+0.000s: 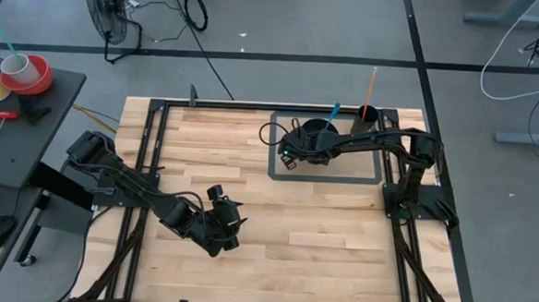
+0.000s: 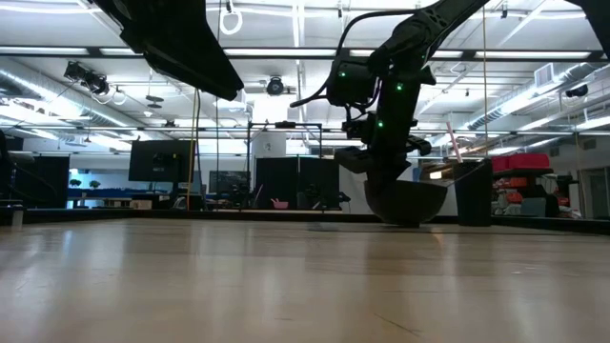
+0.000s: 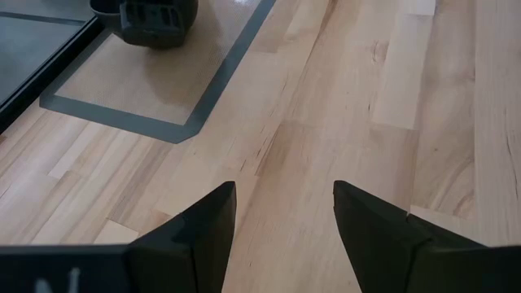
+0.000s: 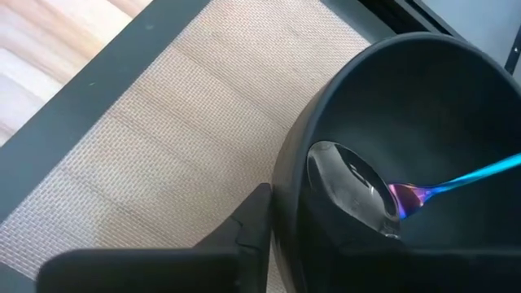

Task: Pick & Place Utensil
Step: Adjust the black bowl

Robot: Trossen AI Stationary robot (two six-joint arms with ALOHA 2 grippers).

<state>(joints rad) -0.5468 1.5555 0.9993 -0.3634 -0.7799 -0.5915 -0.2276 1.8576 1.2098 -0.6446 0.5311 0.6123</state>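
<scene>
wooden table (image 1: 339,238) carries a grey-edged mat (image 1: 366,165); on it a black bowl (image 4: 407,122) holds the blue-handled spoon (image 4: 366,187). right gripper (image 1: 292,152) grips its rim. left gripper (image 3: 285,220) gapes empty.

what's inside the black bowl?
A spoon with a blue handle lies in the bowl, handle leaning over its rim. The right hand covers part of the bowl's floor.
</scene>
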